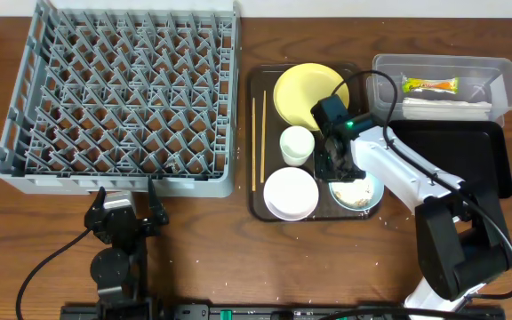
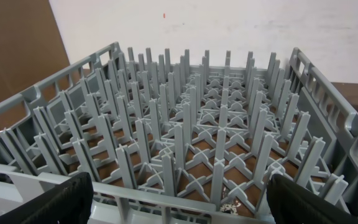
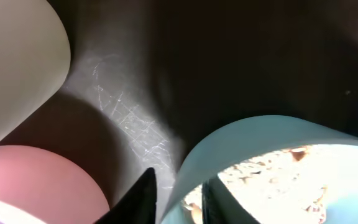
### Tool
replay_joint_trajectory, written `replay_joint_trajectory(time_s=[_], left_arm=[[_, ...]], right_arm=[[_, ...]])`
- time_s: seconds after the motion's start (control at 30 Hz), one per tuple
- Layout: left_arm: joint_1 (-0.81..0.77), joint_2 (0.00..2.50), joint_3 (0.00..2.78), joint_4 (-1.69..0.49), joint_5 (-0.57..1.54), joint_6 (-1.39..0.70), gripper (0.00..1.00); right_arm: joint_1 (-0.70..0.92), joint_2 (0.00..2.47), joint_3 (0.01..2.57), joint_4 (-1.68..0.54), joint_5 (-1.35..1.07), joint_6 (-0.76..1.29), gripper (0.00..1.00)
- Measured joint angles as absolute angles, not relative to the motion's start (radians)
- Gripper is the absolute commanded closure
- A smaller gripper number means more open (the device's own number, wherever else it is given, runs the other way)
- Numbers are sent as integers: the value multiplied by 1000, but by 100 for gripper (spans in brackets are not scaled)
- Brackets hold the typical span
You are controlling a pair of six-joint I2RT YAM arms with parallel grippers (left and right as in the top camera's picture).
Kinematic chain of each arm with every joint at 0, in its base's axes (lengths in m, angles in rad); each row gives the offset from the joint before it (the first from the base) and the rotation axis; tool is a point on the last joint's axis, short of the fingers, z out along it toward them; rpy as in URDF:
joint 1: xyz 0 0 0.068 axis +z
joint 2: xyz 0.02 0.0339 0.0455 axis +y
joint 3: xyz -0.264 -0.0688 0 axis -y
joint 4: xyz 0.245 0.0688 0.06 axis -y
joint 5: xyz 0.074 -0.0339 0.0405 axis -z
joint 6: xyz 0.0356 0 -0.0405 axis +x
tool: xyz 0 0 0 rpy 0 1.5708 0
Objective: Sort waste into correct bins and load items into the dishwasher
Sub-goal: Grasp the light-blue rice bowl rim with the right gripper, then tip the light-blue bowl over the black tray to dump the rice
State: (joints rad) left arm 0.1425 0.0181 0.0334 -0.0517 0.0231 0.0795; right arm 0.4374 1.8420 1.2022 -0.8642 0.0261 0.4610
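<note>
My right gripper is closing on the rim of the light-blue bowl, with one finger outside and one inside. The bowl holds rice scraps. Beside it on the brown serving tray are the white bowl, the small white cup, the yellow plate and the chopsticks. The clear tub holds the wrapper and the white paper. My left gripper is open and empty at the front edge of the grey dish rack.
The black tray lies right of the serving tray, under my right arm. A few rice grains lie on the rack floor near its front edge. The right arm's base stands at the front right of the table.
</note>
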Motion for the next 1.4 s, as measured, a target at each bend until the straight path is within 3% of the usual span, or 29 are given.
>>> replay_joint_trajectory(time_s=[0.07,0.47,0.7,1.03,1.4], left_arm=[[142,18,33,-52,23,80,10],[142,18,33,-52,23,80,10],[142,18,33,-52,23,80,9],[142,18,33,-52,23,80,10],[142,18,33,-52,23,80,9]], right_arm=[[443,1842,1195,-870,27,468,99],[451,1841,1217,-924,38,469,99],[419,1817,1323,-1038,-108,389,99],[145,1624,1335,-1052,-386,232,99],[-261,1608,1324,-958,-742,81,99]])
